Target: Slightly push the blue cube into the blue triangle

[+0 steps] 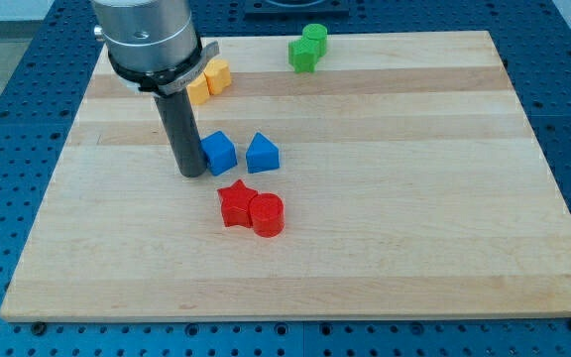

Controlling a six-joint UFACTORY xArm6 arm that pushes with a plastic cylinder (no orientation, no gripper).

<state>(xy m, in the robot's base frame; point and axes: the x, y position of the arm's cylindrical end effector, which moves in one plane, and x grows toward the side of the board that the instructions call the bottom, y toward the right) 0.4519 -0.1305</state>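
Inspector: My tip point(190, 173) touches the blue cube point(219, 152), left side; blue triangle point(262, 153) just beside it, apart. No gripper fitted (rod only).

Clerk: Risk?

Inspector: Off-centre contact could spin the cube past the triangle; overshoot shoves both along the counter point(414, 218).

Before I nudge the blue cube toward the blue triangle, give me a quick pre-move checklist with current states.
1. My tip on the far side of the blue cube from the blue triangle: ok, it sits at the cube's left.
2. Tip touching the cube: cannot tell, very close.
3. Cube and triangle already in contact: not ok, a small gap shows.
4. Push line clear: ok, nothing lies between them.
5. Red star and red cylinder out of the path: ok, both lie below.
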